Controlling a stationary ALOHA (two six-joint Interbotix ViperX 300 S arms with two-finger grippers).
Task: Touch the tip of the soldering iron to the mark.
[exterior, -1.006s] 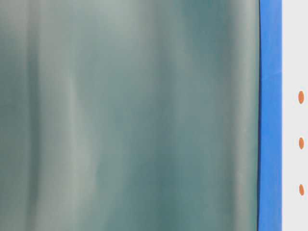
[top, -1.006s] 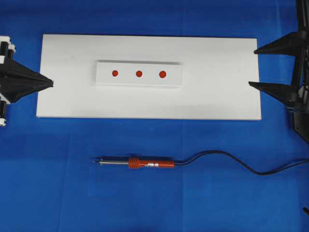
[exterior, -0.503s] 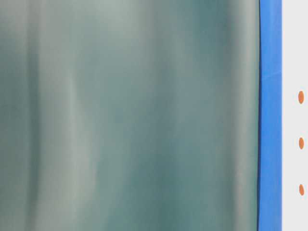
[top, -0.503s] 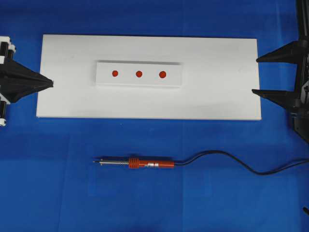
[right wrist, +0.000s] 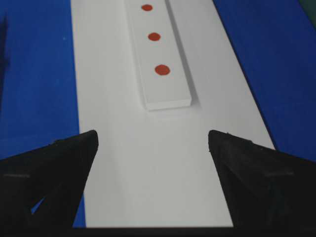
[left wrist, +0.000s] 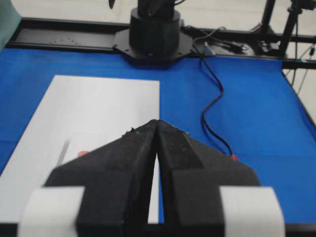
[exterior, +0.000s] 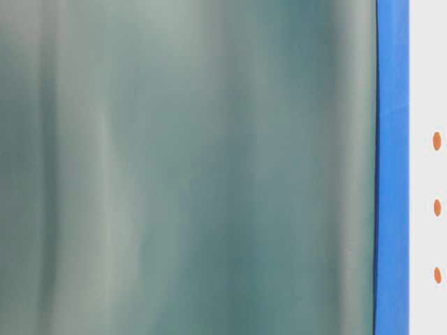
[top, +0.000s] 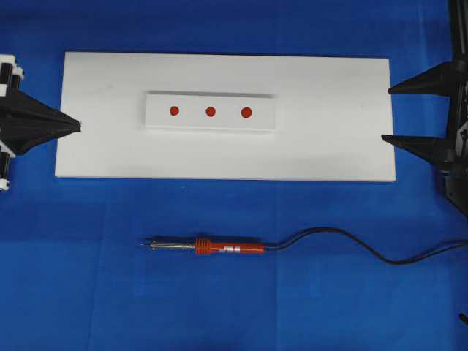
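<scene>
Soldering iron (top: 219, 248) first: it lies flat on the blue table cover (top: 73, 292) in the lower middle of the overhead view, orange-red handle toward the right, thin silver shaft toward the left. The tip of the soldering iron (top: 145, 244) points at the left of the frame, and the black cord (top: 351, 241) trails off to the right edge. Nothing grips or touches it.

Above it, well apart, the white board (top: 329, 139) fills the upper middle of that view. On the board sits the white strip (top: 157, 121) with three red dots in a row; the mark (top: 210, 112) is the middle one. In the right wrist view it shows in the upper part of the frame, again between the two outer dots (right wrist: 154, 36).

At the right edge of the overhead view the right gripper (top: 391, 113) has its two black fingers spread wide over the board's right end, with nothing between them. At the left edge the left gripper (top: 77, 126) has its fingers pressed together to a point at the board's left edge; the left wrist view shows them meeting with nothing pinched.

By my judgement no part of the task is done. Picking up the iron, carrying it to the strip and setting its tip on the middle dot are all left.
</scene>
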